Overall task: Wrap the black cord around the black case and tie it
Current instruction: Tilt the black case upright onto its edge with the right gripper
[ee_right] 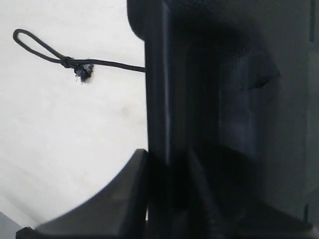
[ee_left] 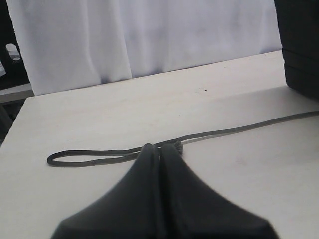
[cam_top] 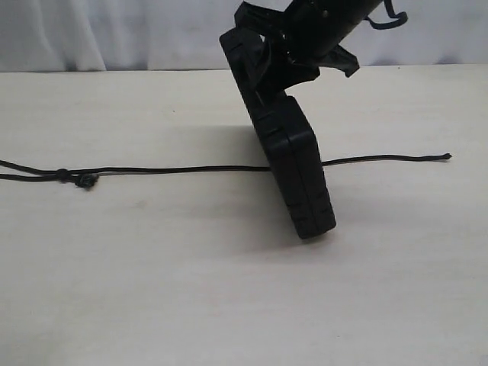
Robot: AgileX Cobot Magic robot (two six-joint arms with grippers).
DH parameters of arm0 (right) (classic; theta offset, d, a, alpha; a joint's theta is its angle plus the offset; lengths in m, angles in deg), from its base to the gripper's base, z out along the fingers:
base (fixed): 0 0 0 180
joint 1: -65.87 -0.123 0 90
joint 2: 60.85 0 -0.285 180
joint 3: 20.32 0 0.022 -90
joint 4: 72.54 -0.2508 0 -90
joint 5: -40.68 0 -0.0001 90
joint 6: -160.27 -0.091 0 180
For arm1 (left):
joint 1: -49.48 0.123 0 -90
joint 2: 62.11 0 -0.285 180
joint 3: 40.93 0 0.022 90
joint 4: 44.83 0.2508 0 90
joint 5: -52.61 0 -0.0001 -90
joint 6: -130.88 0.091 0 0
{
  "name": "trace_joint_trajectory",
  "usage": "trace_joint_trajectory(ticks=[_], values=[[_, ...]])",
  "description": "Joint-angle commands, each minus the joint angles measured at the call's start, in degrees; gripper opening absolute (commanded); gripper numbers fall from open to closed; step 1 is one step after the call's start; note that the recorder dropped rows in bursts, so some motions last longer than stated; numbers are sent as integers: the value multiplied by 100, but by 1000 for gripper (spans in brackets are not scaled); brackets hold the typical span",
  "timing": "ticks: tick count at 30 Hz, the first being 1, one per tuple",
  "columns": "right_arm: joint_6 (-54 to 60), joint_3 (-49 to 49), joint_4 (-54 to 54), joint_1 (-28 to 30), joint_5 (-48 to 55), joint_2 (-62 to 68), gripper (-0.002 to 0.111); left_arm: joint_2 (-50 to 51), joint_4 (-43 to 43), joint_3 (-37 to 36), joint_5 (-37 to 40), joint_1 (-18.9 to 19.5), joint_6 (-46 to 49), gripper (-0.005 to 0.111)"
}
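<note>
Fingers (ee_right: 130, 189) of the right gripper (cam_top: 267, 72) clamp the flat matte black plastic case (cam_top: 299, 171), which stands tilted on end mid-table. The long thin black braided cord (cam_top: 191, 169) lies left to right across the pale table (cam_top: 229, 305), hidden at the case. The left gripper (ee_left: 160, 149) has its fingers pressed together, empty.

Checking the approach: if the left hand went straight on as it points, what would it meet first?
Probably the black cord near its knot, just ahead of the left hand; depth unclear.
</note>
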Motion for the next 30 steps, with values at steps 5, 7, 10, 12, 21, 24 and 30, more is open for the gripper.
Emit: trace_joint_trajectory(ticks=[5, 7, 10, 12, 21, 24, 30], values=[[-11, -115, 1193, 158, -91, -83, 4, -14, -43, -12, -64, -56, -5, 0], [-144, -115, 1568, 158, -54, -83, 4, -14, -43, -12, -64, -56, -5, 0], [-144, -115, 1460, 180, -230, -151, 4, -14, -43, -12, -64, -56, -5, 0], [-126, -115, 1155, 225, -375, -221, 4, -14, -43, -12, -64, -56, -5, 0], [295, -115, -384, 313, -641, -542, 4, -14, -43, -12, -64, -56, -5, 0], [309, -115, -628, 313, -641, -558, 4, -14, -43, -12, -64, -56, -5, 0], [767, -835, -1868, 342, -1168, -558, 4, -14, -43, -12, -64, -56, -5, 0]])
